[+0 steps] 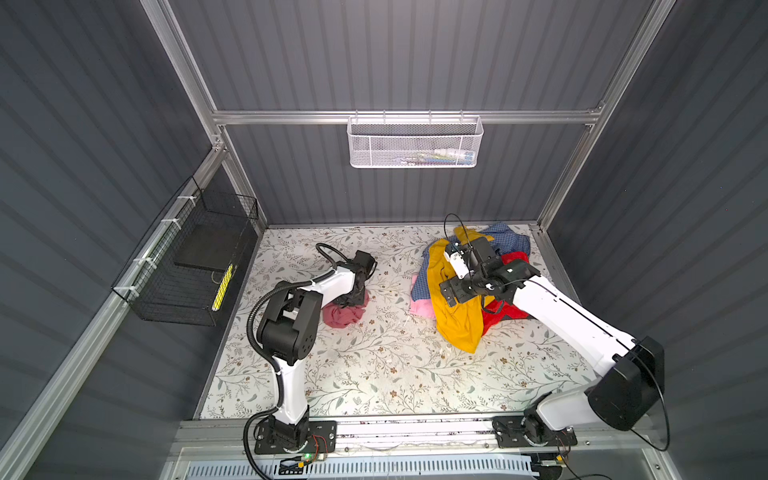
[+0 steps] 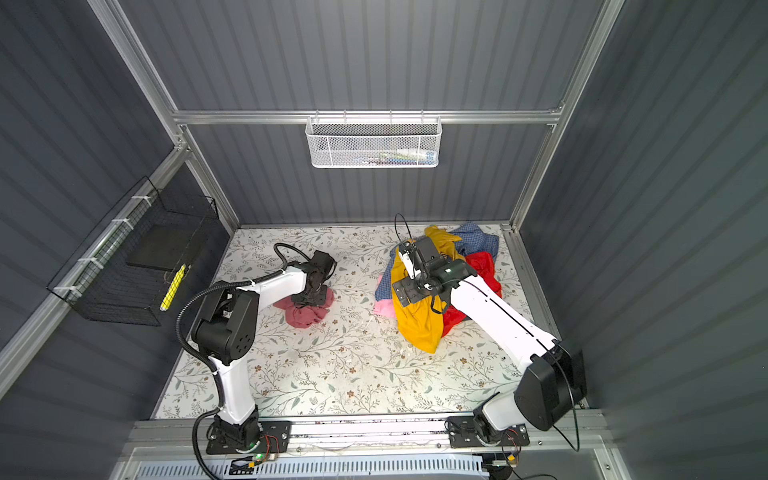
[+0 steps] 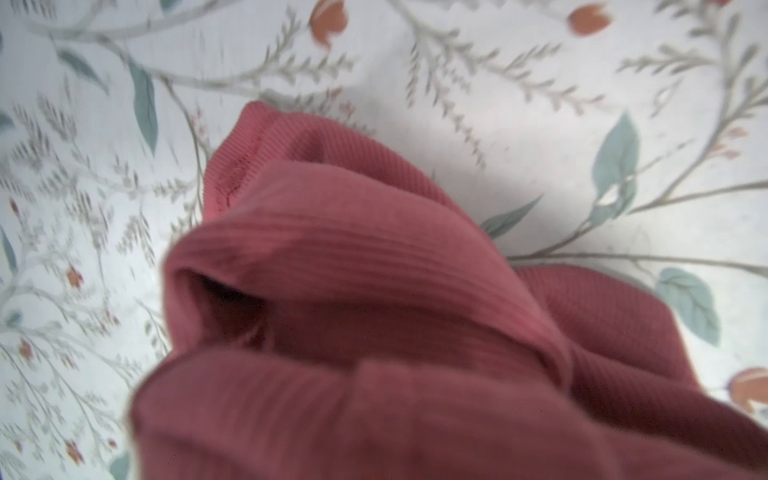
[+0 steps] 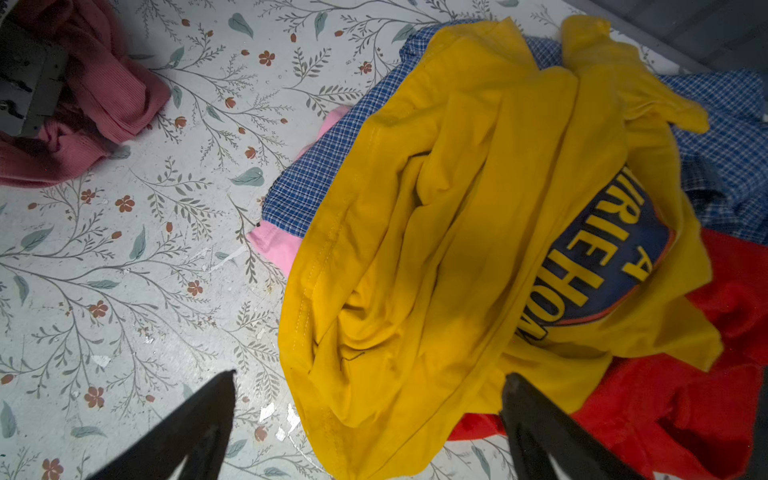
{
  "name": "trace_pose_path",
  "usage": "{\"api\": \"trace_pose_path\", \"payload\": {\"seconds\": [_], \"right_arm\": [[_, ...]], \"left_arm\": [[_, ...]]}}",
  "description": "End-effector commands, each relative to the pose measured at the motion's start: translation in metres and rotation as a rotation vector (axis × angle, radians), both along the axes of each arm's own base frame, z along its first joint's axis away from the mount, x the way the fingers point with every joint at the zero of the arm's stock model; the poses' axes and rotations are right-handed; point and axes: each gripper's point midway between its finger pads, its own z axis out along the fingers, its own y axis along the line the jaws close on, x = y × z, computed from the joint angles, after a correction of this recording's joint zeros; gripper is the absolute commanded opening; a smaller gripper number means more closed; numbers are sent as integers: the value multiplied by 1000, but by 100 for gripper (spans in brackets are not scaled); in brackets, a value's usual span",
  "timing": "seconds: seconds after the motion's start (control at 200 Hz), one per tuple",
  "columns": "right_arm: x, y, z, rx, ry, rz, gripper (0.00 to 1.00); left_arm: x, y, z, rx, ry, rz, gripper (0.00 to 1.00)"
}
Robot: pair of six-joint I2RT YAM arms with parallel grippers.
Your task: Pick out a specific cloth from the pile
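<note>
The left hand [image 1: 354,296] is pressed down into the dusty-pink cloth [image 1: 341,316], clamped on a bunched fold. The cloth lies on the flowered desk [image 1: 374,374], well apart from the pile [image 1: 455,322]. The right hand [image 4: 370,376] hangs over the yellow shirt [image 4: 436,249], its 2 fingers [image 4: 199,415] spread apart.

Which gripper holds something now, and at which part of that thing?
The left gripper is shut on the ribbed dusty rose-pink cloth, pinching a bunched fold on top. The right gripper is open, holding nothing.
</note>
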Motion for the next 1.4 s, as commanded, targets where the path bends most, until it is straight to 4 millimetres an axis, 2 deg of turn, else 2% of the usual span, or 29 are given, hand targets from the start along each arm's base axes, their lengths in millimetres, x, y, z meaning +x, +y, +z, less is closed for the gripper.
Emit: {"api": "trace_pose_path", "payload": {"seconds": [0.0, 0.14, 0.305, 0.52, 0.625, 0.76, 0.856, 0.966, 1.131, 1.396], "right_arm": [[4, -3, 17, 21, -72, -6, 99], [7, -6, 31, 42, -138, -19, 99], [7, -14, 38, 52, -180, -47, 99], [7, -16, 39, 54, -180, -59, 99], [7, -15, 39, 59, -176, -59, 99], [6, -18, 37, 47, -169, -66, 99], [5, -23, 35, 26, -171, -80, 99], [3, -28, 27, 13, -170, -89, 99], [3, -33, 16, 10, -151, -113, 99], [3, -39, 20, 30, -177, -127, 99]], "left_arm": [[25, -10, 40, 19, -104, -189, 0], [45, -5, 75, 150, -194, -325, 0], [64, 2, 111, 326, -287, -460, 0], [86, -4, 130, 497, -421, -625, 0], [95, -7, 115, 520, -441, -713, 0], [100, -3, 76, 466, -349, -781, 0], [102, 4, 58, 507, -334, -807, 0], [105, 11, 42, 511, -339, -812, 0], [99, 3, 20, 451, -309, -860, 0], [83, -1, -1, 391, -250, -886, 0]]}}
